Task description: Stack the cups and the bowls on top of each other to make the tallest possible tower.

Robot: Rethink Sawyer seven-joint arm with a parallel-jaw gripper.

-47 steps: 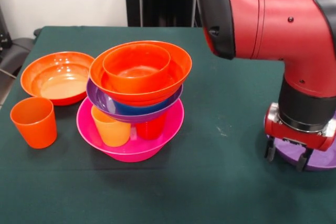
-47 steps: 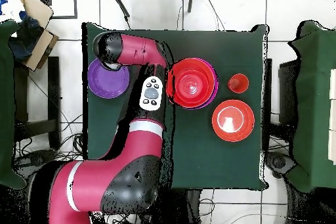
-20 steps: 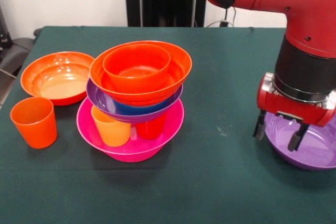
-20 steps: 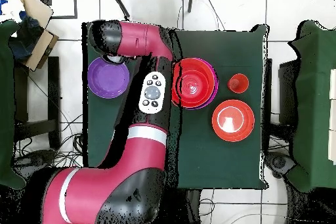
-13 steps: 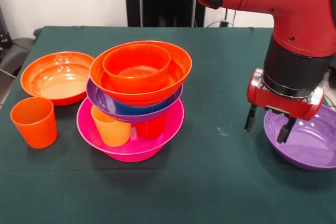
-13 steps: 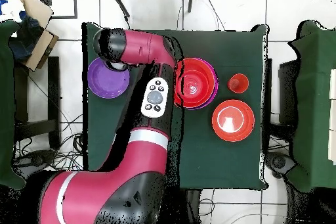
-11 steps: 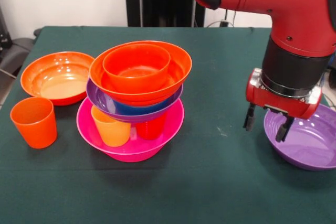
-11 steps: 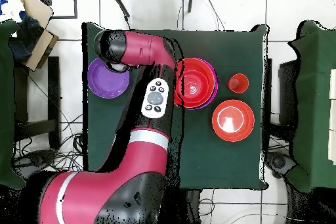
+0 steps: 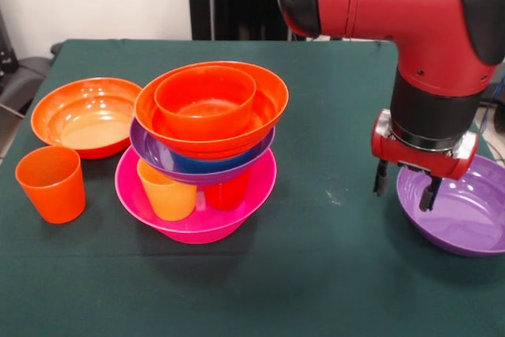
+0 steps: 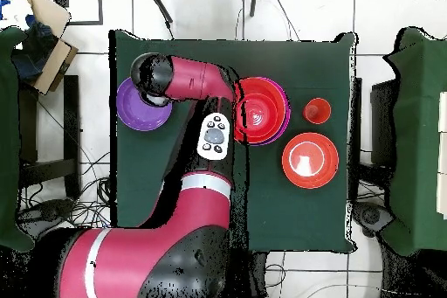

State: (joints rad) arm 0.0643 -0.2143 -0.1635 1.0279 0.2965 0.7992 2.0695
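Note:
The tower [image 9: 203, 144] stands left of centre: a big pink bowl [image 9: 193, 225] holds a yellow cup [image 9: 167, 192] and a red cup [image 9: 227, 192], with a purple bowl [image 9: 151, 147], a blue bowl [image 9: 211, 163], a wide orange bowl [image 9: 272, 104] and a small orange bowl [image 9: 205, 100] piled above. From overhead the tower [image 10: 260, 111] is a red-orange disc. A second purple bowl [image 9: 465, 219] [image 10: 138, 111] sits apart on the table. My gripper [image 9: 404, 185] hangs open and empty over this bowl's rim, one finger on each side. The arm partly hides it overhead.
A loose wide orange bowl [image 9: 83, 116] [image 10: 309, 160] and an orange cup [image 9: 50, 183] [image 10: 317, 110] stand on the green table [image 9: 331, 274] left of the tower. A cardboard box [image 10: 48, 32] sits off the table.
My gripper has risen from low in the purple bowl and moved toward the tower, then edged back over the bowl's rim. The bowl stays on the table; the tower is unchanged.

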